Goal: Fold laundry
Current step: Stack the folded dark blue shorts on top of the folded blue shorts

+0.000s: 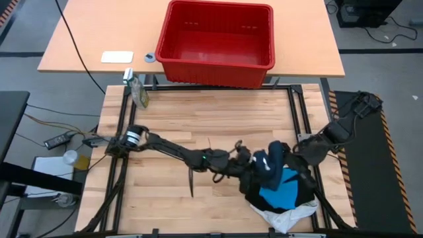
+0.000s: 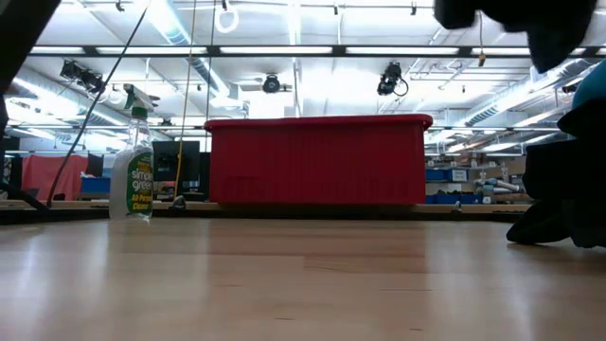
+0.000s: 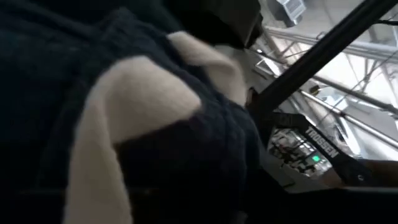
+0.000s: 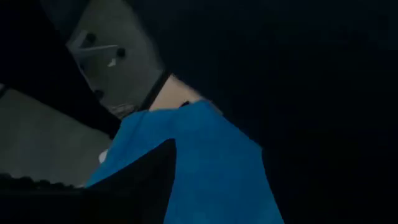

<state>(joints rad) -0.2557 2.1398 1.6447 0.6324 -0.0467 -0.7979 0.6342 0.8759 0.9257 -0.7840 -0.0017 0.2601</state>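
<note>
The laundry is heaped on the table (image 1: 198, 125), well clear of the red basket (image 1: 218, 41) on the side nearest the robot: a black garment (image 1: 271, 158) is bunched above a bright blue garment (image 1: 281, 193), with a white garment (image 1: 284, 217) at the heap's edge farthest from the basket. The left end effector (image 1: 246, 162) is buried in the black cloth, the right end effector (image 1: 291, 165) is in among the folds, and whether the left is spread or pinching cannot be told, while the right is part open. Since the pieces overlap, a lift could drag the blue garment along with the black one, or the heap could be pulled over the table edge just beside it.
</note>
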